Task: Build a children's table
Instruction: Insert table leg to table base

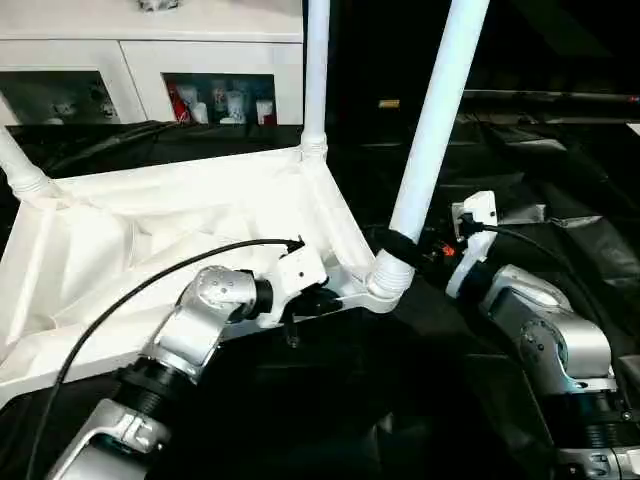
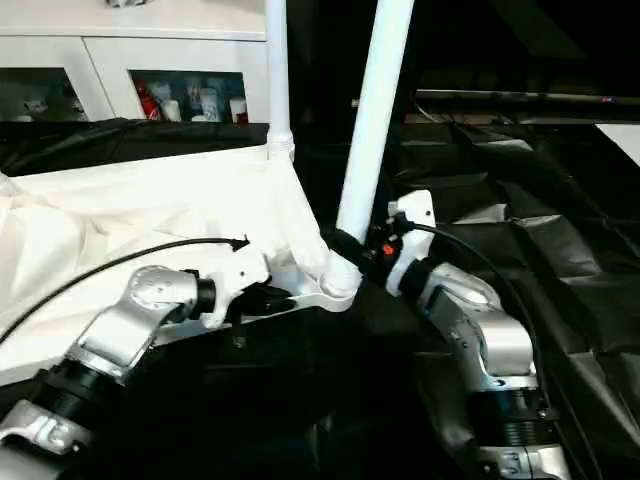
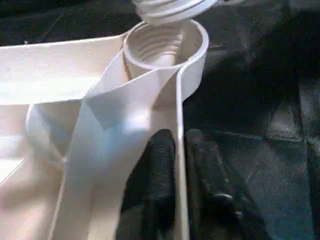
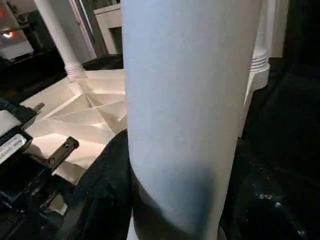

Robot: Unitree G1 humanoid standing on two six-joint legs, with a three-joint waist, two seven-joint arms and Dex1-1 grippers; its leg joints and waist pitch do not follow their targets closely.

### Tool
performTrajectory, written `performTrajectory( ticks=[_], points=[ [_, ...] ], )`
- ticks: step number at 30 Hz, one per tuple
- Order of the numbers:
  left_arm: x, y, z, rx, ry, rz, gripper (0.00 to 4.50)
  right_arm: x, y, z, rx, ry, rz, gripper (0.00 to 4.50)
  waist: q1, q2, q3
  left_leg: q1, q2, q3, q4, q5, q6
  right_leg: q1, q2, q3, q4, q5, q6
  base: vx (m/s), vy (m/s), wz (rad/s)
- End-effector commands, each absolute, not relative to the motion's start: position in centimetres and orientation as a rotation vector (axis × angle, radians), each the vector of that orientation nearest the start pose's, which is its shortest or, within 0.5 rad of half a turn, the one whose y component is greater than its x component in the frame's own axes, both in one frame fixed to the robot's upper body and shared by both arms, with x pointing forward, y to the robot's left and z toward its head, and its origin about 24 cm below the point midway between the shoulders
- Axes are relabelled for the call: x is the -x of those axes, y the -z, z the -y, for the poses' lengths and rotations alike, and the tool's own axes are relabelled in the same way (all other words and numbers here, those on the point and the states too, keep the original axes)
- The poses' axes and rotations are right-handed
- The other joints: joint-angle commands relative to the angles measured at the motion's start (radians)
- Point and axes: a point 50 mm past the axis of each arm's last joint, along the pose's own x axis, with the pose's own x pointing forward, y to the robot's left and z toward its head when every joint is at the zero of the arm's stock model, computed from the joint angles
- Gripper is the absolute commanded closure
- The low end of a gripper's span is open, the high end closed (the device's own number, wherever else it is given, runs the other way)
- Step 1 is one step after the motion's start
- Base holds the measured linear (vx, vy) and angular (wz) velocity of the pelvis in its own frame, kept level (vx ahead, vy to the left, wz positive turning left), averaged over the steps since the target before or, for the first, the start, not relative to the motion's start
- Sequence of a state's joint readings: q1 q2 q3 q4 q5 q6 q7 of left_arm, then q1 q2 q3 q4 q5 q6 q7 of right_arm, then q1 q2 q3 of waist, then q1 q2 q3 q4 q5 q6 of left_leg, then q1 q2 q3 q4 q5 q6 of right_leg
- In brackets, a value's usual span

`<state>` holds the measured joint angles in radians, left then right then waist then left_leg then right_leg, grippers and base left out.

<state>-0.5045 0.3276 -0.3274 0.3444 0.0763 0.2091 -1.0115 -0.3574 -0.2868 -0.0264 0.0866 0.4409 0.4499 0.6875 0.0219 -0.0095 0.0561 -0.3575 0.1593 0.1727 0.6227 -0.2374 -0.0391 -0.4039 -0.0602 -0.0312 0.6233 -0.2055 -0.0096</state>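
Observation:
The children's table top [image 1: 150, 230] lies upside down with its ribbed underside up. Two white legs [image 1: 316, 70] [image 1: 18, 165] stand in the far corner sockets. A third leg [image 1: 435, 110] leans over the near right corner socket [image 3: 165, 45], its threaded end [image 3: 170, 7] at the socket's mouth. My right gripper [image 1: 405, 247] is shut around this leg just above its lower end. My left gripper [image 1: 320, 298] sits at the top's near edge beside that socket. Its black fingers [image 3: 155, 170] stand on either side of the thin rim wall, closed on it.
A white cabinet [image 1: 150, 60] with glass doors stands behind the table top. Crinkled black cloth [image 2: 560, 250] covers the work table to the right and in front. A black cable [image 1: 150, 285] arcs over the top to my left wrist.

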Motion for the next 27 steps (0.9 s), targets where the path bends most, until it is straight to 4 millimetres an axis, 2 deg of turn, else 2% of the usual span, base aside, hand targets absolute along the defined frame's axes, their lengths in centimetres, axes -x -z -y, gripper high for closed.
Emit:
performTrajectory(
  ticks=[1, 2, 3, 7, 9, 12, 13, 16, 17, 20, 21, 24, 25, 27],
  points=[
    [-30.8, -5.7, -11.0, -0.535, 1.236, -0.381, 3.89, -30.6, -10.2, 15.0, -0.187, -0.798, -0.093, 2.61, 0.003, -0.008, -0.066, 0.003, 0.064, -0.016, -0.070, 0.033, 0.110, 0.059, -0.081, 0.047, -0.057, 0.005, -0.293, 0.000, 0.000, 0.00],
    [-30.7, -5.6, -11.4, -0.550, 1.241, -0.401, 3.89, -30.6, -10.2, 15.0, -0.190, -0.796, -0.089, 2.61, 0.004, -0.008, -0.066, 0.003, 0.065, -0.016, -0.070, 0.028, 0.107, 0.059, -0.082, 0.047, -0.058, 0.002, -0.292, 0.000, 0.000, 0.00],
    [-30.7, -5.5, -11.5, -0.556, 1.247, -0.412, 3.89, -30.6, -10.2, 14.9, -0.196, -0.795, -0.086, 2.61, 0.006, -0.004, -0.066, 0.004, 0.065, -0.016, -0.071, 0.021, 0.099, 0.060, -0.084, 0.047, -0.057, -0.004, -0.292, 0.000, 0.000, 0.00],
    [-30.6, -5.4, -11.8, -0.545, 1.255, -0.427, 3.89, -30.7, -10.3, 14.9, -0.191, -0.795, -0.078, 2.61, 0.008, -0.004, -0.065, 0.005, 0.067, -0.014, -0.073, -0.002, 0.078, 0.060, -0.083, 0.046, -0.059, -0.014, -0.295, 0.000, 0.000, 0.00],
    [-30.7, -5.4, -11.8, -0.530, 1.247, -0.417, 4.17, -30.8, -10.3, 14.8, -0.191, -0.796, -0.078, 2.61, 0.009, -0.004, -0.065, 0.005, 0.068, -0.013, -0.074, -0.010, 0.068, 0.060, -0.083, 0.045, -0.059, -0.022, -0.294, 0.000, 0.000, 0.00],
    [-30.8, -5.5, -11.6, -0.504, 1.250, -0.402, 4.28, -30.8, -10.0, 14.7, -0.173, -0.799, -0.083, 2.61, 0.010, -0.006, -0.066, 0.001, 0.066, -0.014, -0.074, -0.008, 0.061, 0.062, -0.083, 0.044, -0.058, -0.018, -0.290, 0.000, 0.000, 0.00],
    [-30.9, -5.6, -11.5, -0.492, 1.242, -0.388, 4.45, -30.9, -9.8, 14.7, -0.155, -0.796, -0.089, 2.61, 0.009, -0.006, -0.066, 0.001, 0.066, -0.014, -0.074, -0.006, 0.061, 0.063, -0.083, 0.044, -0.058, -0.015, -0.289, 0.000, 0.000, 0.00],
    [-30.9, -5.8, -11.0, -0.440, 1.251, -0.326, 4.45, -31.5, -9.1, 14.7, -0.128, -0.763, -0.103, 2.61, 0.006, -0.008, -0.066, -0.001, 0.063, -0.013, -0.074, -0.009, 0.059, 0.063, -0.082, 0.043, -0.060, -0.028, -0.293, 0.000, 0.000, 0.00],
    [-30.8, -5.8, -10.9, -0.429, 1.260, -0.314, 4.45, -31.7, -9.0, 14.7, -0.128, -0.756, -0.106, 2.61, 0.007, -0.009, -0.065, 0.002, 0.064, -0.012, -0.073, -0.015, 0.059, 0.060, -0.083, 0.044, -0.062, -0.040, -0.288, 0.000, 0.000, 0.00],
    [-30.6, -5.8, -10.8, -0.413, 1.278, -0.303, 4.45, -32.1, -8.9, 14.6, -0.128, -0.747, -0.109, 2.61, 0.008, -0.007, -0.067, 0.001, 0.065, -0.013, -0.073, -0.011, 0.061, 0.062, -0.083, 0.044, -0.059, -0.039, -0.285, 0.000, 0.000, 0.00],
    [-30.6, -5.8, -10.8, -0.413, 1.278, -0.304, 4.45, -32.1, -8.9, 14.6, -0.128, -0.747, -0.109, 2.61, 0.007, -0.012, -0.067, 0.000, 0.065, -0.013, -0.074, -0.003, 0.064, 0.063, -0.082, 0.044, -0.059, -0.029, -0.284, 0.000, 0.000, 0.00],
    [-30.2, -5.6, -10.9, -0.406, 1.307, -0.316, 4.45, -32.4, -8.9, 14.5, -0.134, -0.746, -0.106, 2.61, 0.008, -0.010, -0.069, -0.001, 0.065, -0.012, -0.071, 0.026, 0.085, 0.063, -0.083, 0.043, -0.053, 0.013, -0.292, 0.000, 0.000, 0.00],
    [-30.1, -5.5, -10.9, -0.411, 1.310, -0.314, 4.45, -32.5, -8.8, 14.4, -0.135, -0.750, -0.106, 2.61, 0.008, -0.015, -0.070, -0.002, 0.065, -0.011, -0.070, 0.025, 0.089, 0.064, -0.084, 0.044, -0.053, 0.012, -0.292, 0.000, 0.000, 0.00],
    [-30.1, -5.5, -10.9, -0.402, 1.312, -0.318, 4.45, -32.5, -8.7, 14.2, -0.135, -0.763, -0.111, 2.61, 0.009, -0.012, -0.069, -0.001, 0.065, -0.011, -0.071, 0.018, 0.092, 0.062, -0.084, 0.042, -0.055, -0.006, -0.291, 0.000, 0.000, 0.00]
  ],
)
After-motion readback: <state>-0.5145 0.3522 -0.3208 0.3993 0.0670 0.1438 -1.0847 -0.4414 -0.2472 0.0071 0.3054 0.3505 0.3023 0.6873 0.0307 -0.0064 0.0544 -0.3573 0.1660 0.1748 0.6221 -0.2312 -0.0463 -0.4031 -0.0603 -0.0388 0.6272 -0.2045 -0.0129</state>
